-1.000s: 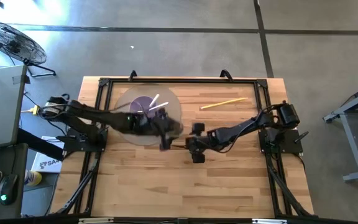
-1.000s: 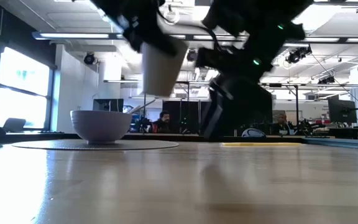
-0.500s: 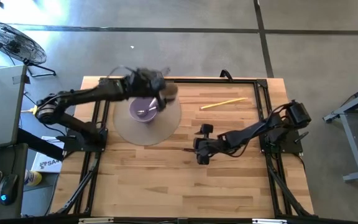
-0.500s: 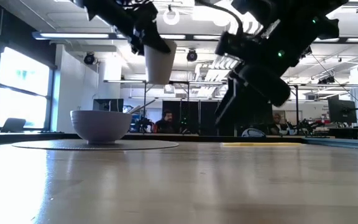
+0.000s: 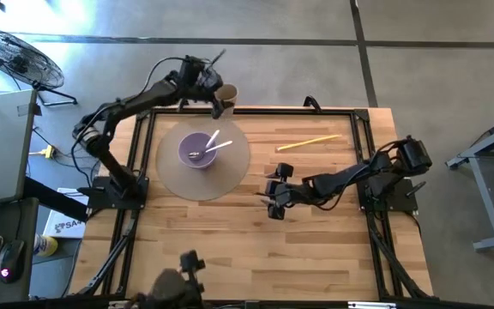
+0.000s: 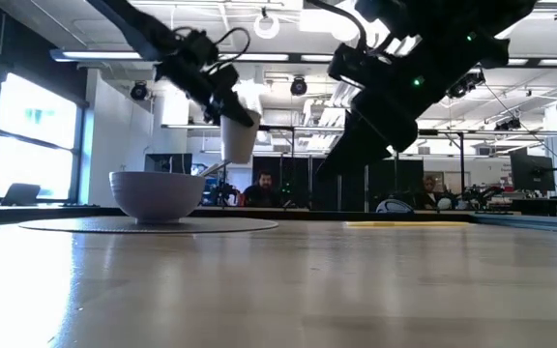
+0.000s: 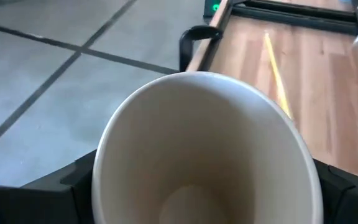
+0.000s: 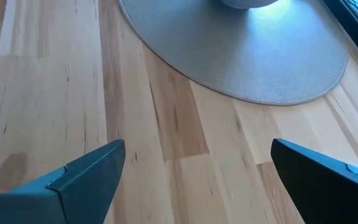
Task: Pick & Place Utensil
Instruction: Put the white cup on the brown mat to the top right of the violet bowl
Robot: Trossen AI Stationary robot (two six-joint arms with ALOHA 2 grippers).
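My left gripper (image 5: 215, 88) is shut on a white paper cup (image 5: 226, 92), held in the air just past the table's far edge; in the left wrist view the cup's open mouth (image 7: 204, 149) fills the picture. A purple bowl (image 5: 196, 151) stands on a round grey mat (image 5: 230, 172) with two white utensils (image 5: 215, 142) leaning in it. A yellow stick-like utensil (image 5: 309, 142) lies flat on the wood at the far right. My right gripper (image 5: 273, 195) is open and empty above the table's middle, to the right of the mat. My left gripper pinches the cup's outer wall (image 7: 104, 186) between its two fingers (image 7: 67, 183), one on each side, below the rim. The fingers come from above, slanting down. The cup is lifted clear and nearly upright, mouth up (image 6: 240, 126).
A black metal frame (image 5: 256, 110) runs around the table top. The mat's edge (image 8: 241, 68) lies just ahead of my right gripper. A dark object reaches in at the near edge. There is bare wood on the near half of the table (image 5: 256, 249).
My left gripper has carried the cup from the table's middle, beside my right gripper, over the bowl to beyond the far edge, keeping hold. The cup has stayed lifted. My right gripper has stayed open near the middle and risen a little.
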